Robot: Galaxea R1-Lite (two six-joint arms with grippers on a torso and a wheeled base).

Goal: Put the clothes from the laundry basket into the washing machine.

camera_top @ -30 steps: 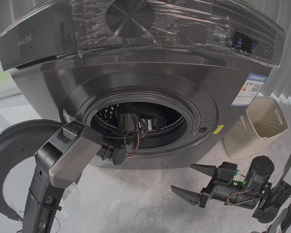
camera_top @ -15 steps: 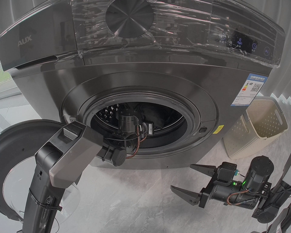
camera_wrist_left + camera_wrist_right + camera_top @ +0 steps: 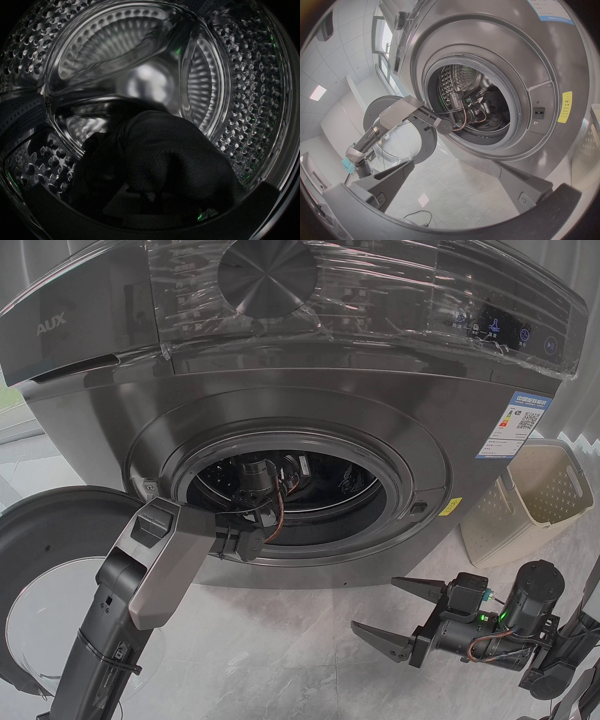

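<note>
Grey marble-look floor point(image 3: 281, 640) runs under a dark steel washing machine point(image 3: 312, 384), whose round door point(image 3: 50, 534) hangs swung open on the robot's left. A cream laundry basket point(image 3: 544, 490) stands on the floor against the machine's right side, behind the right gripper point(image 3: 375, 604).

That right gripper hovers well above the floor in front of the machine, apart from everything. Its two dark fingers point(image 3: 419, 587) are spread wide with nothing between them, and their tips point toward the left. In the right wrist view the machine's round opening lies ahead of those tips, well apart from them.

The left gripper point(image 3: 300, 468) is inside the round opening, within the perforated drum point(image 3: 250, 78), with its arm passing over the lower rim. Whether it grips anything cannot be told, since the drum is dark around it.

Dark clothes point(image 3: 162, 150) lie heaped on the bottom of the drum, just ahead of the left gripper and below it.
</note>
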